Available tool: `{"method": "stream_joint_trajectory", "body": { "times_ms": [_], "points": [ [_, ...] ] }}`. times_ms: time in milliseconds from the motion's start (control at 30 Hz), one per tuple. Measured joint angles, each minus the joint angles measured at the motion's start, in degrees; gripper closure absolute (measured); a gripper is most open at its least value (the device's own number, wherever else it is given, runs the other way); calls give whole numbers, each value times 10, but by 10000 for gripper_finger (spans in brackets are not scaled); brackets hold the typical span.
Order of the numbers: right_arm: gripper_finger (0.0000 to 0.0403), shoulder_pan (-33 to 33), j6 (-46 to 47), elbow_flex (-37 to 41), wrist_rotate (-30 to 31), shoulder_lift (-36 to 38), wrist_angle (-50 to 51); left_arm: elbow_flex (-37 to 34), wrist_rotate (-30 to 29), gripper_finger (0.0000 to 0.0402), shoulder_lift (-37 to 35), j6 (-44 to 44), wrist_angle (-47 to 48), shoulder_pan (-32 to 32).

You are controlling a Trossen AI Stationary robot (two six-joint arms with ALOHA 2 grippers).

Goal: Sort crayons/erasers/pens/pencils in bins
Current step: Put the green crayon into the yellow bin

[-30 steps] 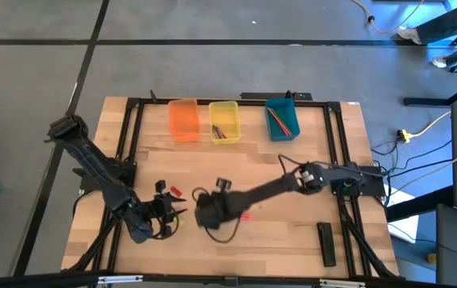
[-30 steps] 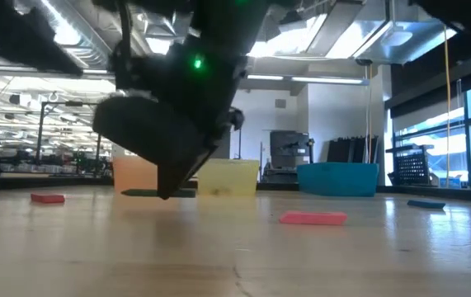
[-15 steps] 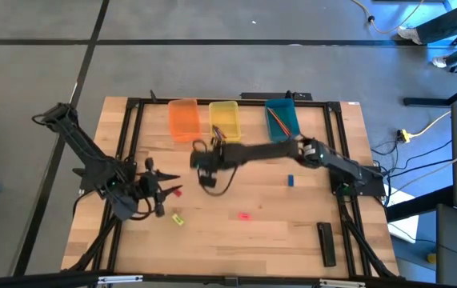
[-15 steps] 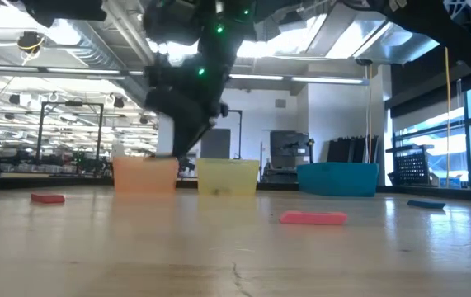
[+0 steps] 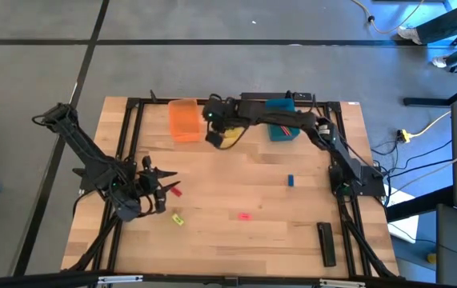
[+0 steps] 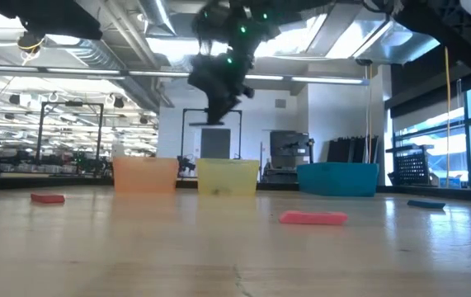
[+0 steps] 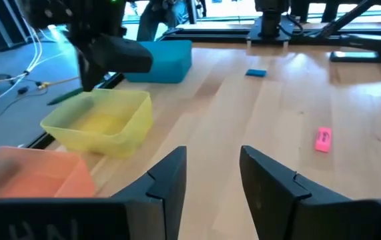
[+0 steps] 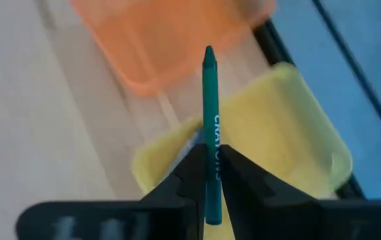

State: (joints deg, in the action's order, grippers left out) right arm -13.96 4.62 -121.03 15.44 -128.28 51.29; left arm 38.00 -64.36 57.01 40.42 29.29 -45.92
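My right gripper (image 5: 214, 138) hangs above the yellow bin (image 5: 234, 136), shut on a dark green crayon (image 8: 209, 100). The crayon also shows in the left wrist view (image 7: 67, 98). The orange bin (image 5: 183, 120) and the teal bin (image 5: 282, 128) stand on either side of the yellow one at the far edge. My left gripper (image 5: 160, 192) is open and empty at the table's left, next to a red eraser (image 5: 175, 190). A yellow eraser (image 5: 178, 219), a pink eraser (image 5: 245, 216) and a blue eraser (image 5: 290, 181) lie flat on the table. My right gripper pinches the crayon between its two fingers, on the half toward the blunt end (image 8: 210, 175). The fingers come from above. The crayon is lifted clear above the yellow bin, and its pointed end (image 8: 209, 52) sticks out toward the orange bin.
A long black flat bar (image 5: 326, 242) lies near the table's near right corner. Thin sticks lie in the teal bin (image 5: 278, 118). A black frame (image 5: 132, 128) runs around the table top. Bare wood lies between the bins and the erasers.
My right gripper has risen from the table's near middle and gone toward the far edge with the green crayon, ending above the yellow bin. My left gripper has drawn a little toward the far edge, and the yellow eraser now shows beside it.
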Motion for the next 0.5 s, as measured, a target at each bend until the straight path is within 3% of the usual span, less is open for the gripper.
{"method": "stream_joint_trajectory", "body": {
  "times_ms": [167, 367, 500],
  "points": [
    [355, -30, 39, 58, -39, -1, -11, 0, -9, 269, 0, 0, 14, 19],
    [355, -46, 76, 151, -141, -1, -112, 0, -11, 269, 0, -4, 47, 64],
    [355, -50, 115, 189, -145, -1, -168, 0, 4, 269, 0, -5, 71, 103]
  ]
}}
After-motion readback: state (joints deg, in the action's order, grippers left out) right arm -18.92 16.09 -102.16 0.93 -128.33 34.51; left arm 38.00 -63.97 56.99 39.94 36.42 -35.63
